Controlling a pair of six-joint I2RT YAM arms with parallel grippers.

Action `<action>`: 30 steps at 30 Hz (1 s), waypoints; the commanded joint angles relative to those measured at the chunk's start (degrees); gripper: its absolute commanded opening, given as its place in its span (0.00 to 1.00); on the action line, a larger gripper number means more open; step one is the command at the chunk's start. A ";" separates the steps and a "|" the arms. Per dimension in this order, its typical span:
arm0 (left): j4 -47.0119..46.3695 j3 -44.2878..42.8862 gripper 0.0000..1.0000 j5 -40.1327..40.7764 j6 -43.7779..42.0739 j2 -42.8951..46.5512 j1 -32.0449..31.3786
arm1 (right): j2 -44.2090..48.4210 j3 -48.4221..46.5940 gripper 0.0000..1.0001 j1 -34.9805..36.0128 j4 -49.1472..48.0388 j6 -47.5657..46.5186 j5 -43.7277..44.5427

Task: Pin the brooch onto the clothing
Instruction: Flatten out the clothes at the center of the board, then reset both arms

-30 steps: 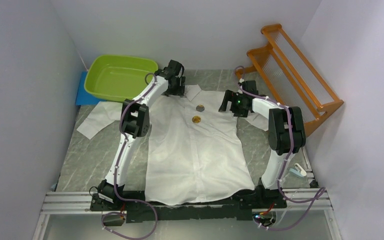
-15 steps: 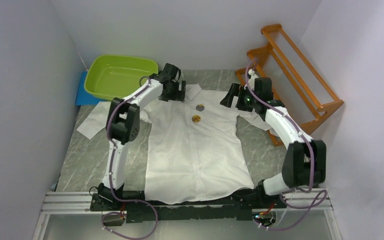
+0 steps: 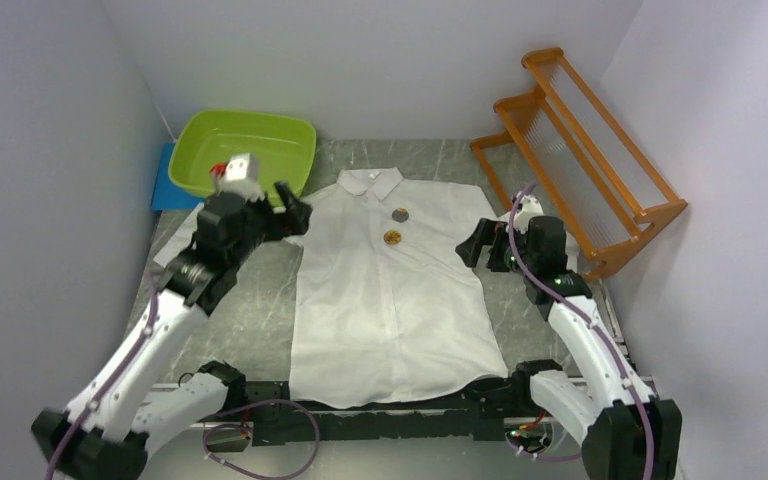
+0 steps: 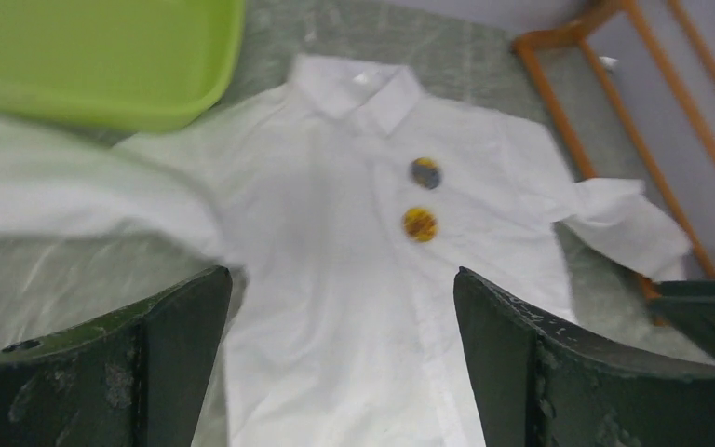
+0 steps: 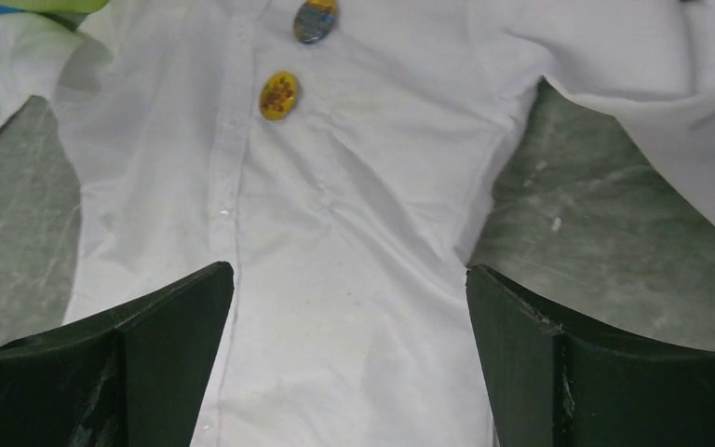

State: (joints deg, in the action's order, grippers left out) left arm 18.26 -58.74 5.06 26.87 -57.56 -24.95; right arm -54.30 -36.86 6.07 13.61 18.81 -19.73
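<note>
The clothing, a white shirt [image 3: 390, 300], lies flat and face up on the grey table, collar at the far end. Two round brooches sit on its chest by the button line: a gold one [image 3: 393, 237] and a darker one [image 3: 399, 214] just above it. The left wrist view shows the gold brooch [image 4: 420, 223] and the dark brooch [image 4: 425, 173]; the right wrist view shows them too [image 5: 279, 95]. My left gripper [image 3: 290, 208] hovers open beside the shirt's left shoulder, holding nothing. My right gripper [image 3: 472, 245] is open and empty by the right armpit.
A green basin [image 3: 243, 152] stands at the back left on a blue mat [image 3: 165, 182]. An orange wooden rack [image 3: 580, 150] leans at the back right. The shirt's left sleeve [image 3: 182, 248] spreads under the left arm; the right sleeve [image 5: 652, 84] is bunched by the rack.
Both arms have drawn back from the collar toward the near side. The left arm swung out to the left and its jaws spread wider. The shirt and brooches have not moved.
</note>
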 commanded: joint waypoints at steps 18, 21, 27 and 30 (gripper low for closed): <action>-18.40 45.56 0.95 43.62 -4.71 32.74 0.51 | 1.06 19.04 1.00 -0.17 -36.75 -12.72 24.74; -30.28 47.83 0.95 45.59 -14.51 27.82 0.52 | -1.98 20.20 1.00 -0.18 -40.91 -13.65 27.77; -56.07 52.79 0.95 45.13 -26.15 8.44 1.96 | -8.06 23.21 1.00 -0.22 -50.27 -13.30 30.97; -60.07 52.04 0.95 39.98 -28.00 1.28 4.10 | -10.52 24.22 1.00 -0.26 -55.32 -13.04 31.44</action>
State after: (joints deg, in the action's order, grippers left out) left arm -25.41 -6.61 47.81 6.48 -49.82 -23.11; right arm -62.74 -13.76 6.02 -29.71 6.26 9.04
